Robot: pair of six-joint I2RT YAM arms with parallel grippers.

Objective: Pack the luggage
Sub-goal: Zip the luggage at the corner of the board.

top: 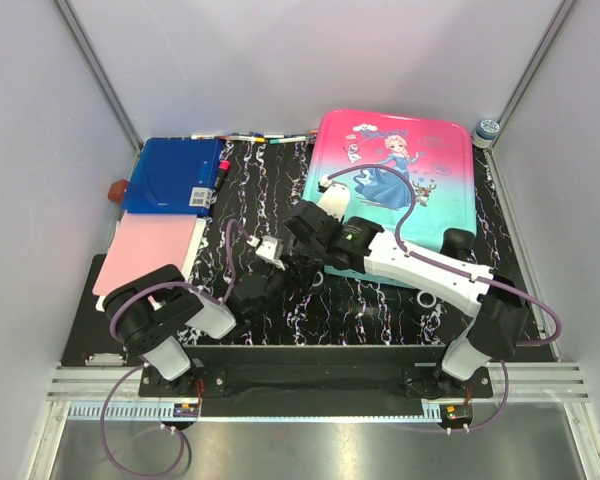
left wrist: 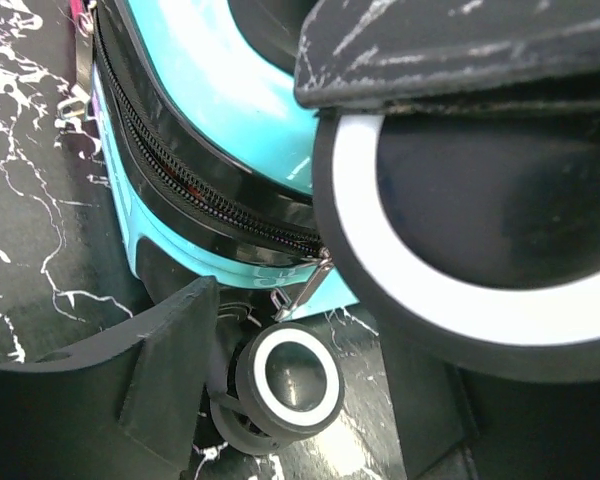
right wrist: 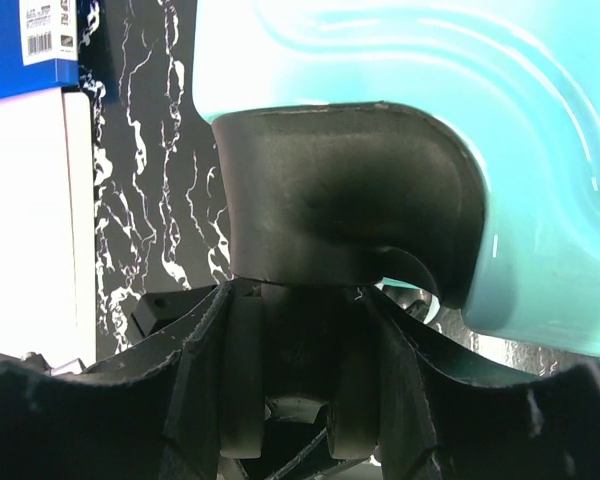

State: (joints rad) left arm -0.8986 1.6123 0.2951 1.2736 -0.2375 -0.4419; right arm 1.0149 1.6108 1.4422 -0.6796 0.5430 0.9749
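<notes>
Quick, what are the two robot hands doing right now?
Left gripper: open, beside the silver zipper pull of the pink-to-teal hard-shell suitcase, holding nothing.
Right gripper: closed on the suitcase's black corner wheel.

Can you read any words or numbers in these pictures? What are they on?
Nothing reads clearly enough to quote.
White barcode sticker on the blue folder: printing too small to read.
Print on the luggage: any writing is too blurred.
</notes>
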